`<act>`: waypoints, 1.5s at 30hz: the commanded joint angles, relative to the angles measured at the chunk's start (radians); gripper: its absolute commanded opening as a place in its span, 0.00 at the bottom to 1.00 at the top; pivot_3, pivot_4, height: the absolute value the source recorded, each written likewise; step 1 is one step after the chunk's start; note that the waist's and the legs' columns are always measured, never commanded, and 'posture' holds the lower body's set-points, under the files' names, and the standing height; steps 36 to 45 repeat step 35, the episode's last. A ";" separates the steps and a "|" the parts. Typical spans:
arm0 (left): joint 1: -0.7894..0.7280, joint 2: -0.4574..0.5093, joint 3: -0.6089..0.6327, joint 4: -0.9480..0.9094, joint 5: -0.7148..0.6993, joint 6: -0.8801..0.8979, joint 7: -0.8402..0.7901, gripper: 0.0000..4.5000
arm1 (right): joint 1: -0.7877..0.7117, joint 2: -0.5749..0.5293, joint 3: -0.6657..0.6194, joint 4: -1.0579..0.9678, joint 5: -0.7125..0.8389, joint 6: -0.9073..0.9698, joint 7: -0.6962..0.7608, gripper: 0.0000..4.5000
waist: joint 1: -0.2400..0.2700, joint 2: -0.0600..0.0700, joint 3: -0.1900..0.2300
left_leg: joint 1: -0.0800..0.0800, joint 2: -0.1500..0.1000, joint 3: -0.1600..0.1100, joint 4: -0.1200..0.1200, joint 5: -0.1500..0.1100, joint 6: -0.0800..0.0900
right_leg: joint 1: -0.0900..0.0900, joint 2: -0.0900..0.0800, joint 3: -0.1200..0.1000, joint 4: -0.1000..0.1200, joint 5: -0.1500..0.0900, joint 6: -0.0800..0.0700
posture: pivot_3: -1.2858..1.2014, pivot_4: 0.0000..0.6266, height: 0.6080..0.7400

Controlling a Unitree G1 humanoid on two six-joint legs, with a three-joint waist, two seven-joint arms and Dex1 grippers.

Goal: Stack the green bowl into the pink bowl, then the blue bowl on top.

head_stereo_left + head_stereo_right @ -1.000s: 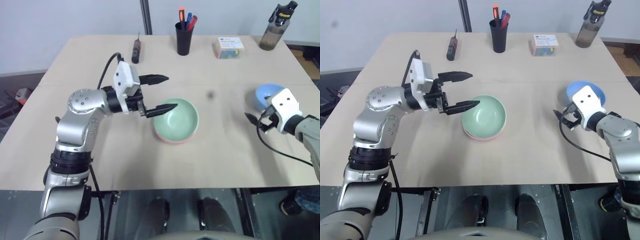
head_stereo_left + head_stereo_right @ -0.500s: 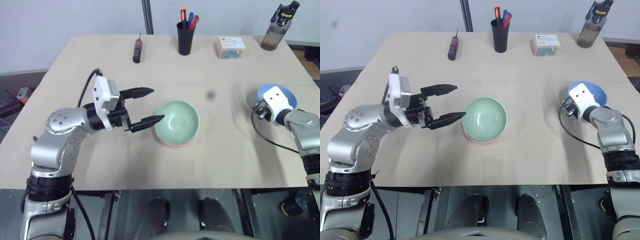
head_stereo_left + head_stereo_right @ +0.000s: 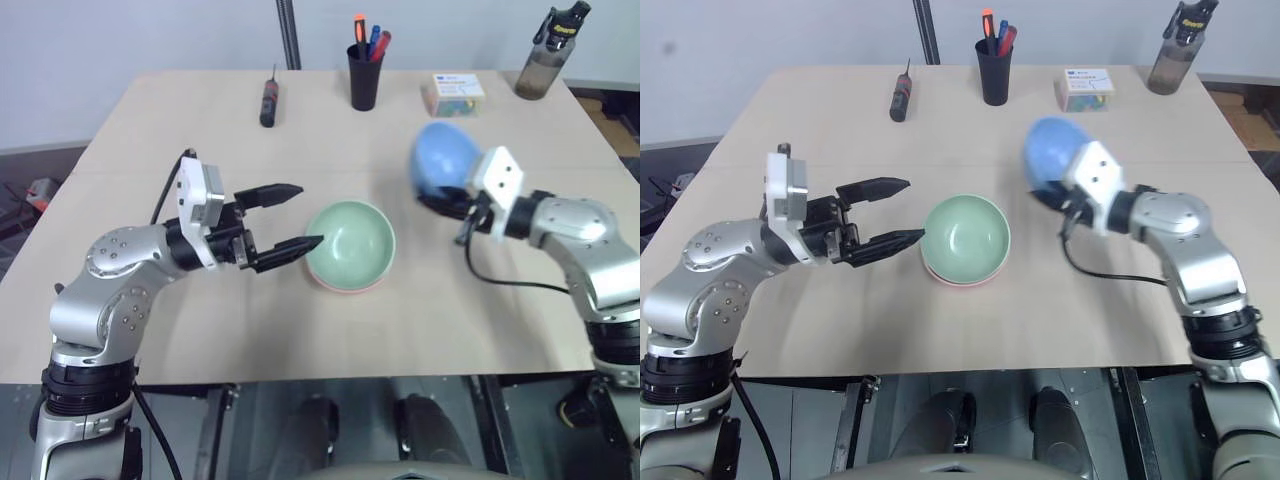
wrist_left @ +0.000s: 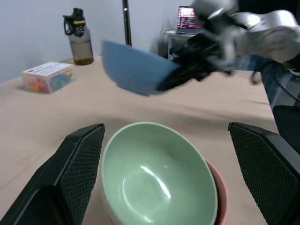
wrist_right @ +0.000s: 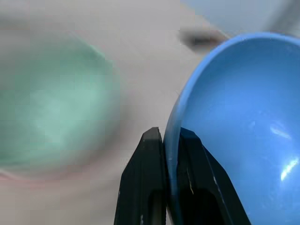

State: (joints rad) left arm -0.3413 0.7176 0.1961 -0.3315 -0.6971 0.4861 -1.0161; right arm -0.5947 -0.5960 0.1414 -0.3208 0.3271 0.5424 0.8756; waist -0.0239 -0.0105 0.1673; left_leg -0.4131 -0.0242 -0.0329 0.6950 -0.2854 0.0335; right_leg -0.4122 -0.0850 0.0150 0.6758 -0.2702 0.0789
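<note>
Tabletop [image 3: 200,340] of pale wood carried the whole scene. At its left side the left claw [image 3: 291,217] hung level well above the surface, its two black fingers spread wide and holding nothing, the lower fingertip just short of the rim of the green bowl [image 3: 352,240]. That mint-green bowl sat upright near the middle of the tabletop, nested inside the pink bowl [image 3: 345,285], of which only a thin salmon rim showed under it at the near edge. In the left wrist view the green bowl [image 4: 154,178] lay between the two splayed fingers, and the pink rim [image 4: 220,197] peeped out on one side.

To the right of that pair, the right claw [image 3: 447,205] was clenched on the rim of the blue bowl [image 3: 440,158], which it held off the tabletop, tilted on edge with its open inside turned toward the camera. The right wrist view showed the two fingers [image 5: 140,187] pinched tight on the bowl's wall, one inside and one outside. The blue bowl was beside and higher than the stacked pair, apart from it.

Along the far edge stood a screwdriver [image 3: 269,100], a black cup of pens [image 3: 366,78], a small clear box [image 3: 454,95] of coloured bits, and a dark drinking bottle [image 3: 545,55].
</note>
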 commanded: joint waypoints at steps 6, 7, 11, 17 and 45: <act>-0.018 0.016 0.027 0.010 0.007 -0.020 0.018 1.00 | -0.055 0.062 0.186 0.002 -0.033 -0.017 0.080 0.02 | 0.009 0.000 0.000 | 0.000 -0.001 -0.001 0.000 0.000 0.000 | 0.000 0.000 -0.001 0.000 0.000 0.000 | 0.52 0.24 1.00; -0.018 0.017 0.028 0.008 0.007 -0.019 0.020 1.00 | -0.055 0.068 0.194 0.009 -0.031 -0.018 0.088 0.17 | 0.009 0.000 0.000 | 0.000 -0.001 -0.001 0.000 0.000 0.000 | 0.000 0.000 -0.001 0.000 0.000 0.000 | 0.52 0.24 1.00; -0.009 0.024 0.037 -0.004 0.007 -0.018 0.029 1.00 | -0.060 0.073 0.220 0.023 -0.031 -0.023 0.126 0.50 | 0.008 0.000 0.000 | 0.000 -0.001 -0.001 0.000 0.000 0.000 | 0.000 0.000 -0.001 0.000 0.000 0.000 | 0.52 0.24 1.00; 0.014 0.031 0.051 -0.029 0.002 -0.009 0.056 1.00 | -0.051 0.076 0.126 -0.047 0.030 0.018 0.100 0.99 | 0.008 0.000 0.000 | 0.000 0.000 -0.001 0.000 0.000 0.000 | 0.000 0.000 -0.001 0.000 0.000 0.000 | 0.52 0.24 1.00; 0.406 0.153 0.222 -0.028 0.094 -0.047 0.008 1.00 | 0.473 -0.329 -0.521 -0.265 0.284 0.206 0.120 0.99 | 0.012 0.000 0.000 | 0.001 0.000 0.001 -0.004 -0.002 0.003 | 0.001 -0.001 0.000 -0.004 0.000 0.000 | 0.52 0.24 1.00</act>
